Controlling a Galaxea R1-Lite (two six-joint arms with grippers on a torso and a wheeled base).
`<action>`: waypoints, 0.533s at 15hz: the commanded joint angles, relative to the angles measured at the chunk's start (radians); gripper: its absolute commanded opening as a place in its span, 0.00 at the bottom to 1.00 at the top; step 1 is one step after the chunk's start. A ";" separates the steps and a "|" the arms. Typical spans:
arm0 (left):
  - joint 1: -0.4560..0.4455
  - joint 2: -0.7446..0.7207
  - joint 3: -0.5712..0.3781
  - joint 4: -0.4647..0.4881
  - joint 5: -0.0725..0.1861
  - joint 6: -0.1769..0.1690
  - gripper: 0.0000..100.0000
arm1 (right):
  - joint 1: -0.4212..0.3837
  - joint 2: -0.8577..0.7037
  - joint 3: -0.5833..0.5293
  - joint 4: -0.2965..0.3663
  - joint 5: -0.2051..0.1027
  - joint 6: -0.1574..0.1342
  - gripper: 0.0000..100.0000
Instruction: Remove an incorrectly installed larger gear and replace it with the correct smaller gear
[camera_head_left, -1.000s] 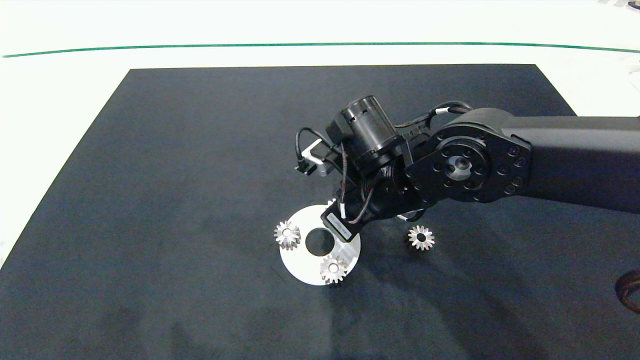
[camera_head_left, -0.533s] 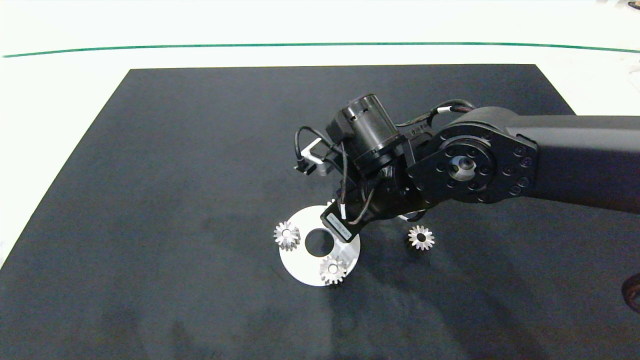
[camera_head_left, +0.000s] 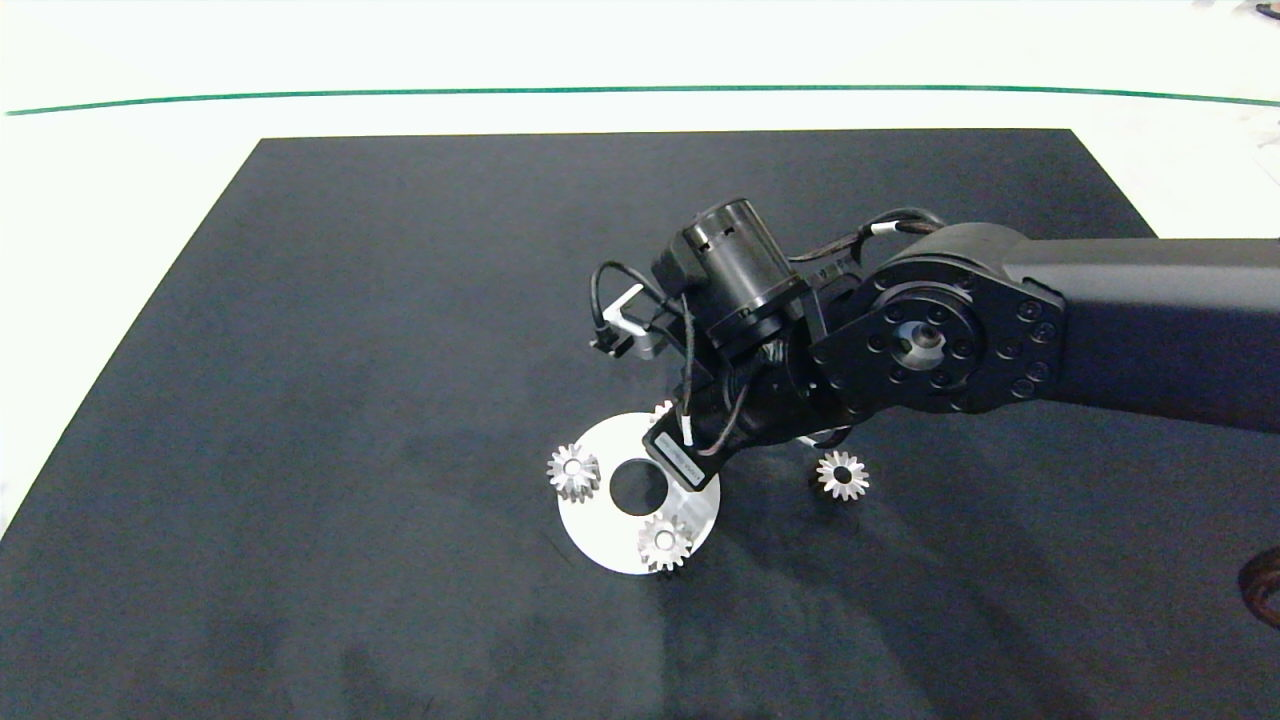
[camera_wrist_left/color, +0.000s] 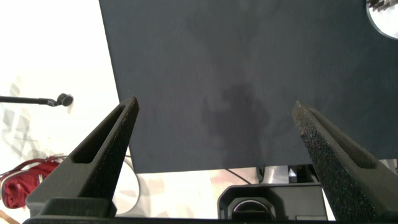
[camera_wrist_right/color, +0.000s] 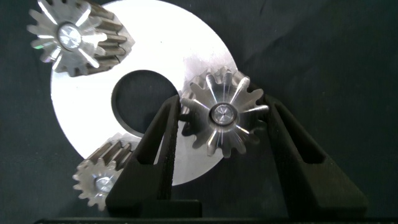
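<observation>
A round silver plate with a centre hole lies on the black mat. The larger gear sits on the plate's rim, and my right gripper is shut on it, one finger against its teeth on each side. From above, only a sliver of the larger gear shows past the right wrist. Two small gears stand on the plate. The smaller gear lies loose on the mat, right of the plate. My left gripper hangs open over the mat's edge, out of the head view.
The black mat covers most of a white table, with a green line beyond it. A dark reddish object shows at the right edge. Under the left gripper are a red thing and a black device.
The right wrist has shifted slightly over the plate's far edge, dipping a little lower. The plate and the loose gear have stayed put.
</observation>
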 joint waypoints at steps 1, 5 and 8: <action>0.001 0.001 0.000 0.006 0.000 0.002 1.00 | 0.000 0.008 0.003 0.005 -0.001 0.000 0.37; -0.007 0.001 0.002 0.006 0.001 0.002 1.00 | 0.000 0.008 0.014 0.006 -0.006 0.000 0.37; -0.007 0.001 0.002 0.006 0.001 0.002 1.00 | 0.000 0.010 0.014 0.010 -0.006 -0.002 0.37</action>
